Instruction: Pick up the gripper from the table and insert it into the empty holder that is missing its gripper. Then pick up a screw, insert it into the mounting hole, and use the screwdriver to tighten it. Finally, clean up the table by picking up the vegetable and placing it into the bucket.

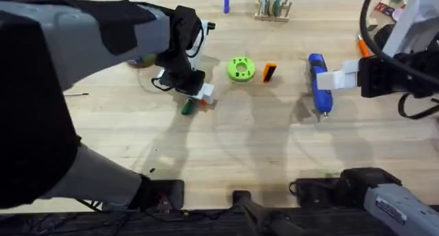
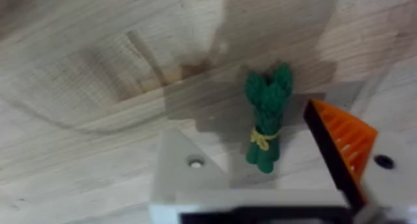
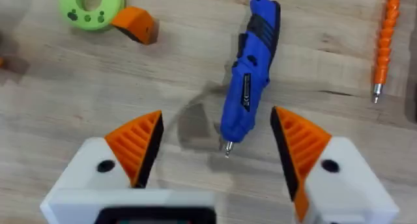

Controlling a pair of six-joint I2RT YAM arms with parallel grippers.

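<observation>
**Left arm over the vegetable, right arm over the screwdriver**

Left gripper (image 1: 195,99) hangs low over the table with its fingers spread on either side of the vegetable (image 2: 265,120). In the left wrist view one orange-padded finger (image 2: 342,142) stands just beside the bundle and the other flanks it on the far side; neither clearly touches it. The vegetable lies flat on the wood, and its long axis appears to run roughly along the gap between the fingers, so closing would take it across its narrow waist, near the yellow tie. In the overhead view it (image 1: 186,107) peeks out just below the fingertips, left of the green disc (image 1: 241,68).

Right gripper (image 3: 218,149) is also open, hovering above the blue screwdriver (image 3: 250,71), whose tip points back toward the gap between the fingers. An orange bit (image 3: 386,38) lies off to one side.

The orange-and-black gripper block (image 1: 269,72) lies on the table just right of the disc, between the two arms, apart from the holder (image 1: 273,6) at the far edge. The block looks not yet inserted. The left arm is by far the nearer one to the vegetable; I judge a small descent and a squeeze is all that grasp needs. I cannot make out the bucket for certain.
</observation>
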